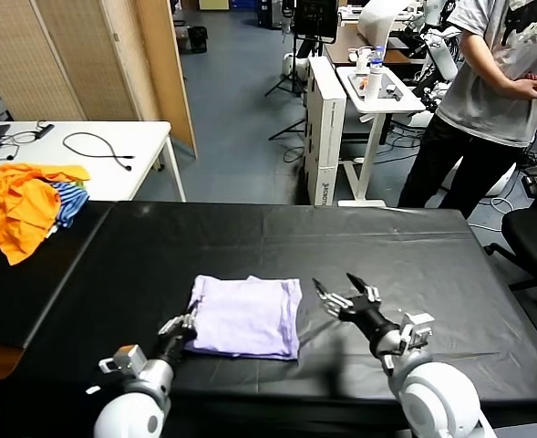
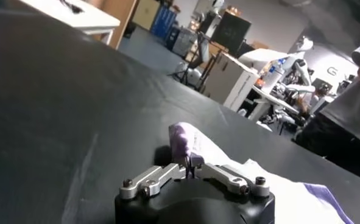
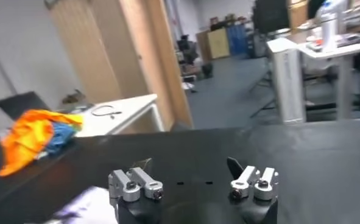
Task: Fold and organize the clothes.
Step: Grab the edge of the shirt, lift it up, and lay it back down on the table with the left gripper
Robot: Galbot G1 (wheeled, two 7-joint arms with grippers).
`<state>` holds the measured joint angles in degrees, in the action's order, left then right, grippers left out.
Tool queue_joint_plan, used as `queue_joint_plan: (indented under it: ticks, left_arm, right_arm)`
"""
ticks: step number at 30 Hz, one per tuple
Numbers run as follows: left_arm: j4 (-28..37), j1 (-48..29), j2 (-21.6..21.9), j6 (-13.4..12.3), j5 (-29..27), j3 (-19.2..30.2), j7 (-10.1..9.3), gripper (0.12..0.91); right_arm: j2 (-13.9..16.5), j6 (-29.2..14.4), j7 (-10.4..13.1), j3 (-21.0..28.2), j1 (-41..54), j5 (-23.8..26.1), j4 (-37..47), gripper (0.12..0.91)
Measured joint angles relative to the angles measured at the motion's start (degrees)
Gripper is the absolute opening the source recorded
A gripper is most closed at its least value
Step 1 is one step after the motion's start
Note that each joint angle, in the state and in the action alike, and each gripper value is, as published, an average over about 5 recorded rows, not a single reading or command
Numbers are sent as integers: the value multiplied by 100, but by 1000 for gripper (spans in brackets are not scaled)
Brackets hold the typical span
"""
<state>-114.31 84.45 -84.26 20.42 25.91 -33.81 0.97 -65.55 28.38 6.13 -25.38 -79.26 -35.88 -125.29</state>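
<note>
the lavender t-shirt [image 1: 246,316] lies folded into a compact rectangle on the black table [image 1: 387,246], near the front edge and a little toward its left half. the left gripper [image 1: 179,328] sits at the shirt's left edge, fingers clenched on a pinch of the fabric [image 2: 183,139]. the right gripper [image 1: 345,294] hovers just beside the shirt's right edge, fingers spread and released. an orange garment pile [image 1: 22,205] rests at the table's far left corner.

Robotics lab, black-covered table [image 1: 341,237], equipment carts [image 1: 377,91] (monitors behind), bystander [image 1: 487,91]
</note>
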Motion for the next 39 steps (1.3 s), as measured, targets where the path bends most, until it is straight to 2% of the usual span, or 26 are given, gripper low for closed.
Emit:
queue_joint_plan:
  ticks: [6,15,19,22,25,28,33,39]
  left_arm:
    - [-131,198,788,-36,237,-480,-6,172]
    - [-145,513,2326,-155,340,-1757,66,172]
    - [-292,673,2835,-164,266,-2275,-11,172]
    - [-512,733,3000,-114,61,-2436,-149,172]
    - [-814,720,2953,-5,-83,-2343,-343,172]
    - [-1168,673,2690,77,-89,-1972,-471,172]
    - [-1491,574,1904,123,-205,-951,-535,172]
    - [-1393,417,874,140,-353,183,-538,172]
  right_arm:
    - [-90,-26,-3,-153,-164,117,135,907]
    - [-181,-42,-8,-58,-165,195,255,907]
    - [-186,-74,-26,-29,-172,197,308,907]
    - [-209,-90,-34,26,-191,214,330,907]
    - [-228,-94,-36,75,-203,241,324,907]
    - [-229,-88,-36,92,-208,268,299,907]
    - [-230,-55,-26,87,-214,263,213,907]
    - [-240,29,-12,92,-169,50,100,907]
